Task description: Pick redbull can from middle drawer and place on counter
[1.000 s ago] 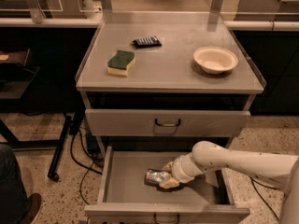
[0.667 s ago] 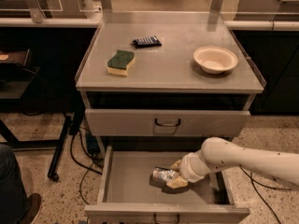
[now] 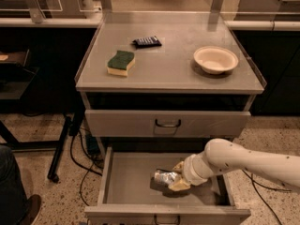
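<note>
Cannot see the base: only a white arm, cut off at the right edge. Cannot see the right end of the can [image 3: 162, 176] either, buried between the tan fingers [image 3: 179, 186] of the hand [image 3: 173, 177]; only the shiny left end sticking out, markings too faint to read. Reaching in low from the right, forearm sloping down to the left, wrist dipped into the open drawer [image 3: 129, 182], hand near the middle of its floor. Closed on the can, one finger behind and one in front, can lying sideways and pointing left; cannot tell whether resting on the floor or just off it. Up on the desk [image 3: 173, 74]: a sponge [image 3: 121, 62], a dark packet [image 3: 146, 41] behind it, a bowl [image 3: 216, 59] well to the right. Upper drawer [image 3: 126, 123] shut, hiding the rear of the open one below.
</note>
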Motion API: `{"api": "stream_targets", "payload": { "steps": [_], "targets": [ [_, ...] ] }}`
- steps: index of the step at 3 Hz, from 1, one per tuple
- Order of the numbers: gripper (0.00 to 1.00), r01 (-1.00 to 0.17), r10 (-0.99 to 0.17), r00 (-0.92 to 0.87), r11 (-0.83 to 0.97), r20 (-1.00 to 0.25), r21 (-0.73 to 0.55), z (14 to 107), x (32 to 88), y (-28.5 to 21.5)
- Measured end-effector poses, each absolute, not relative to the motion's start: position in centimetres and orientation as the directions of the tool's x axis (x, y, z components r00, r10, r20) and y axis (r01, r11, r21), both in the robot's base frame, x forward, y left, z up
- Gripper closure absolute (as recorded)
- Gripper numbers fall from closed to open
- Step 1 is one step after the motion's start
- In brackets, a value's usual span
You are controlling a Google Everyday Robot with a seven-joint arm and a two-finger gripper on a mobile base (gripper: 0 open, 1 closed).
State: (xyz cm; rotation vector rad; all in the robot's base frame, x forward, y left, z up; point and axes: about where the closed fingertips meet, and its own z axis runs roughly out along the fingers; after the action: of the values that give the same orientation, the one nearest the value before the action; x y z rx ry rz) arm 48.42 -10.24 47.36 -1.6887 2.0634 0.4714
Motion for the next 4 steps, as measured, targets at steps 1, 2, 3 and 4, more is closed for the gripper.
{"api": "stream_targets", "payload": {
  "steps": [1,2,3,4],
  "targets": [
    [1.00,-0.974,-0.834,-0.179,0.227,-0.522,-0.028,50.8,46.4,-11.5],
    [1.00,-0.964,-0.832,-0.183,0.256,-0.524,-0.069,54.6,44.8,-12.6],
    [1.00,-0.960,-0.833,-0.184,0.267,-0.522,-0.087,55.9,44.5,-13.1],
    [1.00,-0.953,-0.831,-0.179,0.280,-0.526,-0.119,57.6,45.5,-12.3]
  ]
}}
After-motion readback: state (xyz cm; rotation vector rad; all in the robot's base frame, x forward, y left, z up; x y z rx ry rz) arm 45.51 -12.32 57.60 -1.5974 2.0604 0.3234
